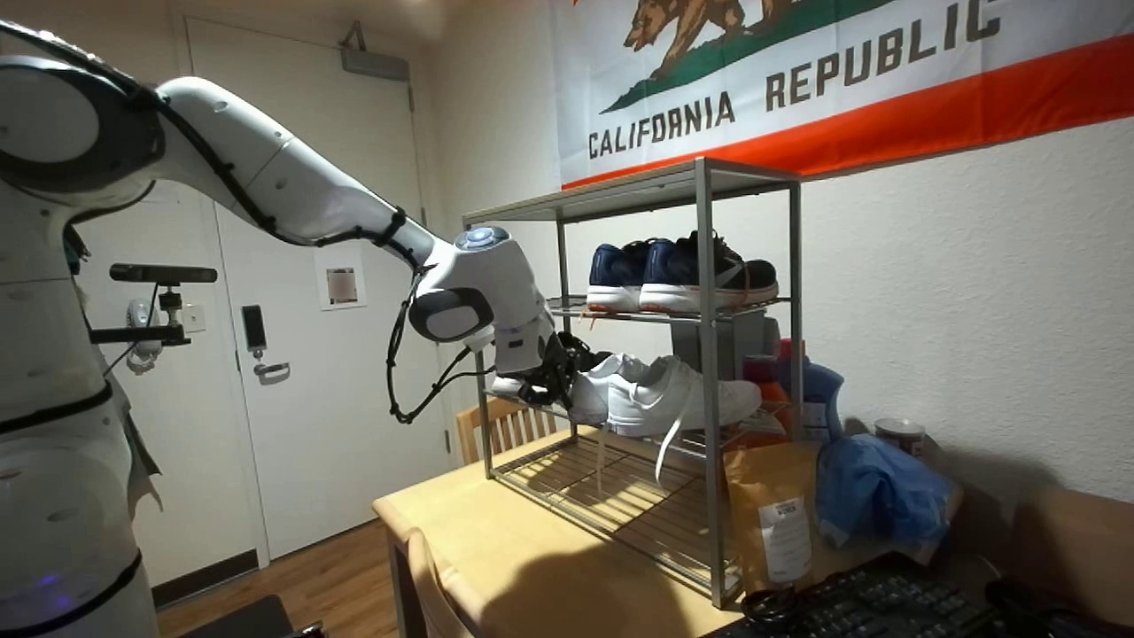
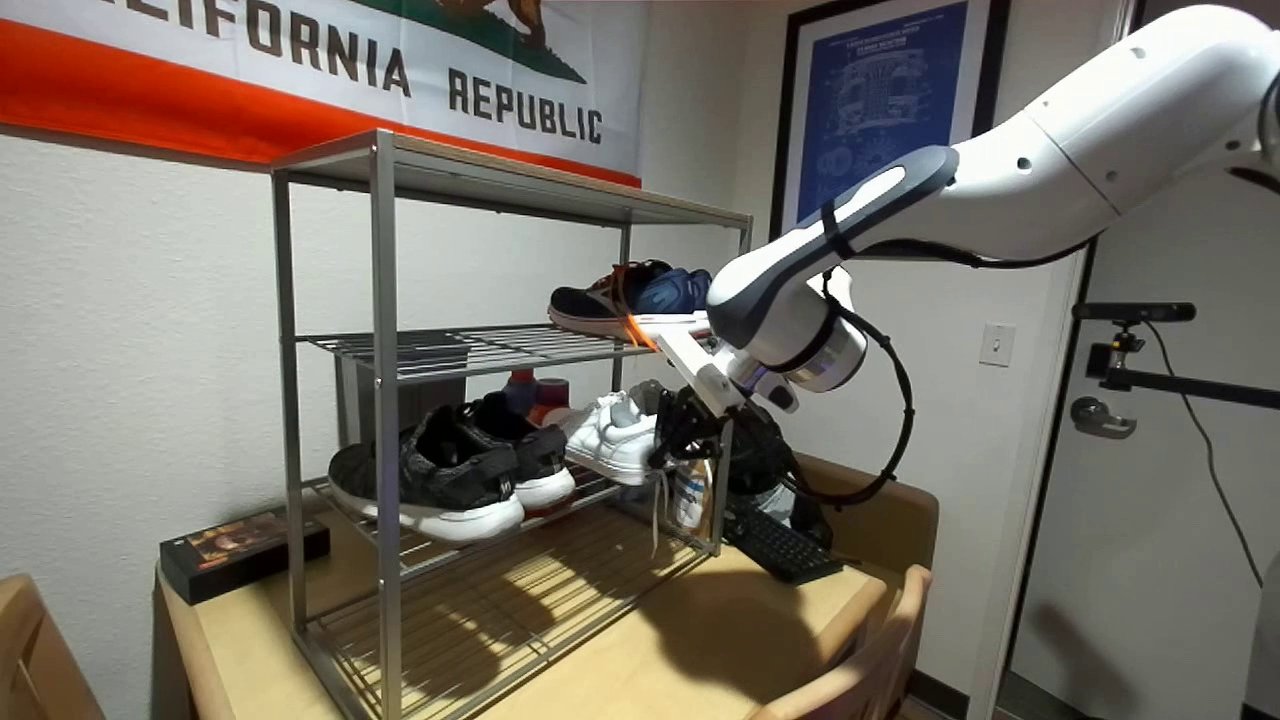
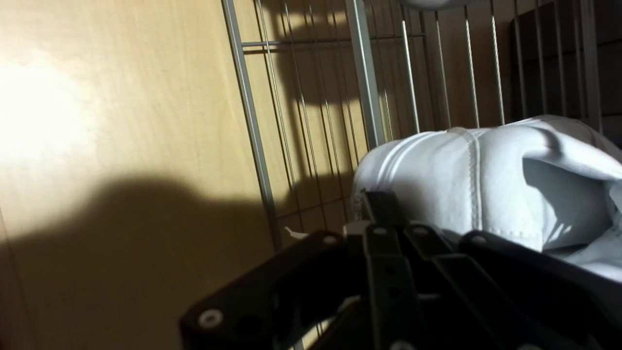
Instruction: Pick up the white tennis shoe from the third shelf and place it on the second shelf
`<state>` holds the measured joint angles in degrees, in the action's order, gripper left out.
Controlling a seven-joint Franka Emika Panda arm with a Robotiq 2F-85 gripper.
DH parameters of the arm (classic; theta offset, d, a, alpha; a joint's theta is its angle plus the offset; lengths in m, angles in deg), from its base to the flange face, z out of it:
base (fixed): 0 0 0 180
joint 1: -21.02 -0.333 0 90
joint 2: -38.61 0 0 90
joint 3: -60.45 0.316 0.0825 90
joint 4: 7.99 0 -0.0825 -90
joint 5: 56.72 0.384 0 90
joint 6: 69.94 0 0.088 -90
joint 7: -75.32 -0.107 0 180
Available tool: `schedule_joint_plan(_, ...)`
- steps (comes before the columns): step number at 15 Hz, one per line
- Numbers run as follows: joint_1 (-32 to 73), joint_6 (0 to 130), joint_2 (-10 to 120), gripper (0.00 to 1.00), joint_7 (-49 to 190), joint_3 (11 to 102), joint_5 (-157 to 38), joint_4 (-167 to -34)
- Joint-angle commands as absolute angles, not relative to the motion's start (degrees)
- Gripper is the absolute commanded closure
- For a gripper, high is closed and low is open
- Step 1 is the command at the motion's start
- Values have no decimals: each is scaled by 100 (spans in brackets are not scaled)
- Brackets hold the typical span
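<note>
A pair of white tennis shoes (image 1: 656,399) stands side by side on the second shelf (image 2: 440,560), heels at its front edge, laces hanging down. The white tennis shoe nearer the black shoes also shows in an exterior view (image 2: 610,440) and in the wrist view (image 3: 432,180). My gripper (image 1: 563,390) is at its heel in both exterior views (image 2: 680,440). In the wrist view the fingers (image 3: 388,218) are close together, and one fingertip seems to touch the heel from outside, with nothing visible between them. The third shelf (image 1: 638,505), below, holds no shoes.
Black shoes (image 2: 460,480) stand on the same shelf, beside the white pair. Dark blue shoes (image 1: 678,275) sit on the tier above. Rack posts (image 1: 709,390) frame the front. A brown pouch (image 1: 771,505), blue bag (image 1: 877,492), black box (image 2: 240,550) and keyboard (image 2: 785,540) surround the rack.
</note>
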<state>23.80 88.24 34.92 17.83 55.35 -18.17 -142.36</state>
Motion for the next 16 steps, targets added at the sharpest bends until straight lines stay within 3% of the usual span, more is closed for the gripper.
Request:
schedule_joint_plan(1, 2415, 8843, 3782, 100, 1850, 5574, -1651, -13804)
schedule_joint_plan(7, 2426, 8807, 3920, 97, 1856, 5581, -1671, -13618)
schedule_joint_plan(8, 2418, 8861, 3885, 73, 1824, 5589, -1735, -13699)
schedule_joint_plan(10, 2400, 8896, 3750, 69, 1907, 5606, -1756, -13881)
schedule_joint_plan(16, 2384, 8881, 3190, 23, 2318, 5635, -1886, -14726)
